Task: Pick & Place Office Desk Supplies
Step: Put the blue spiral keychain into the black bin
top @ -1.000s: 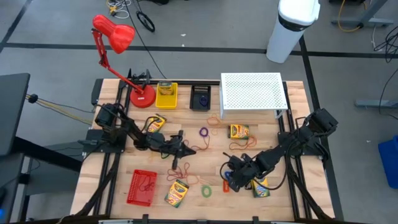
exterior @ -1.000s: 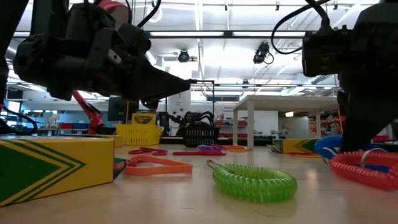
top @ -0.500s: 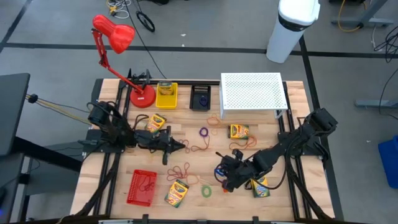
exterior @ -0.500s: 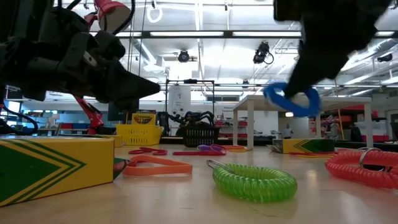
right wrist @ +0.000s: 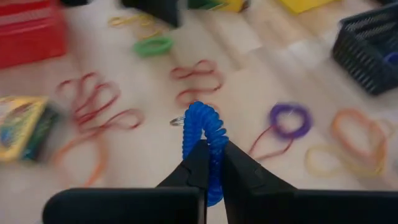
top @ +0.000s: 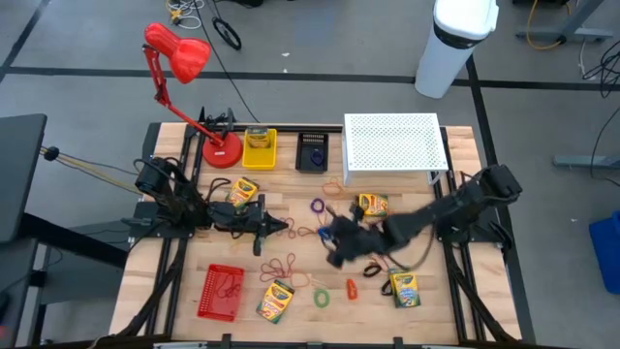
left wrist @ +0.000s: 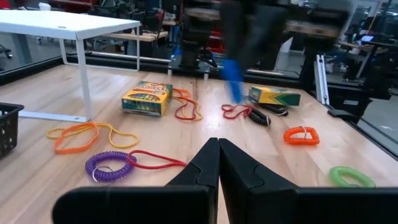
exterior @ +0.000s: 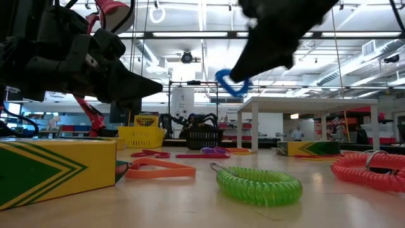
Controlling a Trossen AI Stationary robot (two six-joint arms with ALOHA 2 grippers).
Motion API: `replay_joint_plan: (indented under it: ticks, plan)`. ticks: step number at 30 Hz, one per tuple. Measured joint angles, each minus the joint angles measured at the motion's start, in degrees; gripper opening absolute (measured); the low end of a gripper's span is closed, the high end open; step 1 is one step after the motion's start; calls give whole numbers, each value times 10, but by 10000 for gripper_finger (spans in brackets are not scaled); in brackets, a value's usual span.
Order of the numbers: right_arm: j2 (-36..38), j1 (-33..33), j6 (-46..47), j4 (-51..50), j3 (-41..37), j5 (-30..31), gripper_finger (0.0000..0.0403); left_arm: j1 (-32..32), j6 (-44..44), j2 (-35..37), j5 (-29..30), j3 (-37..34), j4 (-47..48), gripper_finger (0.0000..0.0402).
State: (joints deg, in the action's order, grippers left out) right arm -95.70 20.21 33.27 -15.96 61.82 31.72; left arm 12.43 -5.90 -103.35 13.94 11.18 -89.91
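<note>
Right gripper [right wrist: 210, 163] pinching blue coil loop [right wrist: 203, 127] above table, left gripper [left wrist: 217, 147] pressed together, empty

The right claw [right wrist: 209, 163] is held raised above mid-worktop, fingers pinched together, while the left claw [left wrist: 217, 163] is kept closed and low at the left.

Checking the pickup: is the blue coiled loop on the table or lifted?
Lifted: the right gripper pinches the blue coiled loop above the table.
</note>
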Motion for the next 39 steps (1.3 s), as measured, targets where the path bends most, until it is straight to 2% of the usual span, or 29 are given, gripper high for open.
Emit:
replay_joint_plan:
  ticks: [3,8,11,13,17,21,28,34,39]
  plan:
    - [0,-67,-71,8,13,-32,21,0,8,0,0,0,0,11]
    - [0,-194,-195,-10,81,-89,20,0,7,0,0,0,3,11]
    - [-16,-255,-257,-45,131,-82,20,0,3,0,0,0,3,11]
    - [-40,-291,-294,-77,165,-95,20,0,1,0,0,0,3,11]
    - [-95,-365,-343,-98,235,-168,20,0,0,0,0,2,9,11]
    - [-160,-423,-363,-155,320,-199,20,0,-1,0,0,3,15,11]
    - [-260,-465,-315,-234,427,-251,20,0,-1,0,-1,6,23,11]
    - [-303,-468,-302,-240,451,-264,20,0,-5,0,-10,7,24,11]
    - [-311,-469,-294,-237,451,-261,21,0,-7,0,-9,7,24,11]
